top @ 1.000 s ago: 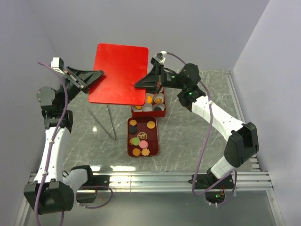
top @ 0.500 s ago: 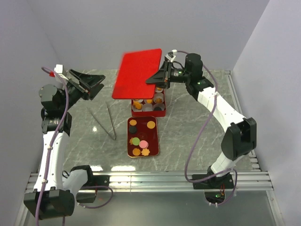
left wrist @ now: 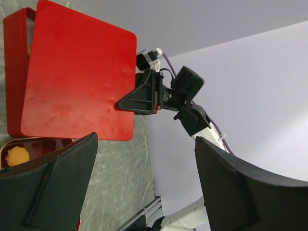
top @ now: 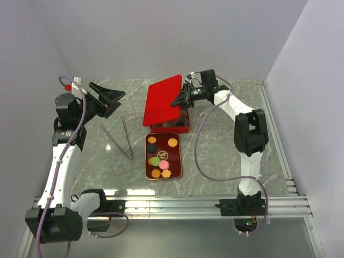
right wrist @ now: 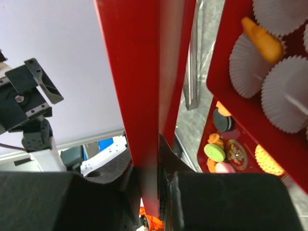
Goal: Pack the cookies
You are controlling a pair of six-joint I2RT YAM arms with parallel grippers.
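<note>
Grey marbled tabletop (top: 226,150), arms at the 6 o'clock edge.

Change noted: a second ago the flat, round-cornered red lid (top: 163,100) was high and level, pinched at both sides. It is now lower, tilted, and held from one side only. It hangs over the shallow rectangular red box (top: 172,128) and hides most of it from above. Its 9 o'clock edge dips lower.

Right gripper (top: 174,102): at 3 o'clock of the lid, jaws clamped on the lid's edge. The wrist view shows the pinch plainly (right wrist: 159,183).

Left gripper (top: 118,102): has let go and pulled back to 9 o'clock, well apart from the lid. Jaws nearly fully open, nothing between the fingers (left wrist: 53,187).

Reading: the box is being closed, one-handed. The lid looks not yet seated.

Small oblong dark red tray (top: 161,144) sits just at 6 o'clock of the box. The cookies (top: 172,142) mostly lie on it, unpacked: orange, dark, green and pink rounds. The right wrist view shows white pleated paper cups (right wrist: 284,101) in the box, one with an orange cookie. Packing therefore seems unfinished if the tray is meant to be emptied.

Thin metal tongs (top: 127,141) lie at 9 o'clock of the tray, between the left arm and the cookies. The tilted lid blocks access to the cups.
</note>
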